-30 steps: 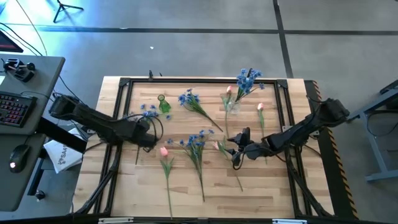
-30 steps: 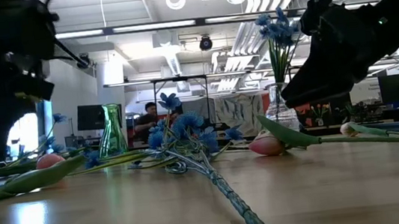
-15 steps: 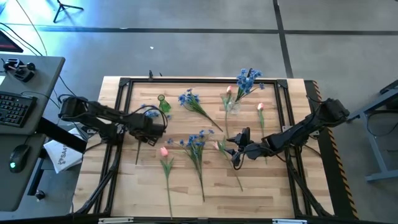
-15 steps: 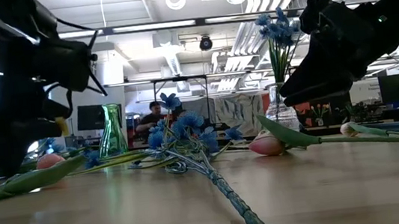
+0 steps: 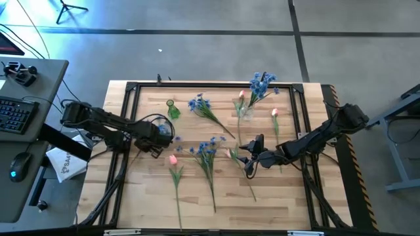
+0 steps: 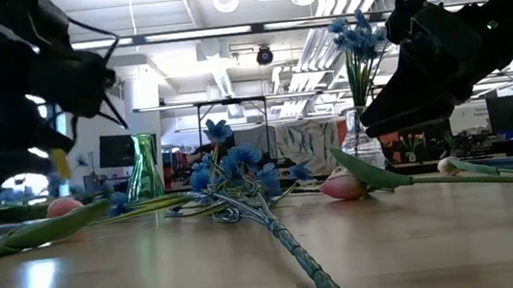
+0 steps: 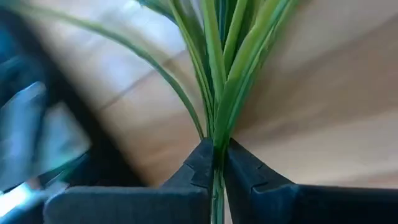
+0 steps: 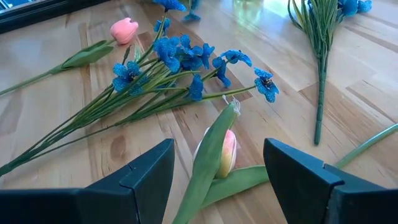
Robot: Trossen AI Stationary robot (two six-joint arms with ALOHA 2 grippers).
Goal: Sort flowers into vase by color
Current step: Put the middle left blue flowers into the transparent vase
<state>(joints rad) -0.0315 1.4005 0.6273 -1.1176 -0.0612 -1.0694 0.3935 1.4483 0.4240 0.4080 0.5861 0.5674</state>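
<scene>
The left gripper [image 7: 216,163] clamps a blue flower's stem [image 7: 217,87] for carrying toward a vase, while the right gripper [image 8: 217,171] waits spread over a pink tulip [image 8: 225,152].

Bare wood on the light wooden desk [image 5: 282,196] near its front edge is open. Middle's crowded: loose blue-blossom stems [image 5: 209,154] and pink tulip buds [image 5: 173,159] surround the clear glass vase [image 5: 244,110].

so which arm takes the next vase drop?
Right, probably. The left gripper is already shut on a blue flower stem, still low at the table. The right gripper hangs open over a pink tulip on the table, nothing grasped yet.
</scene>
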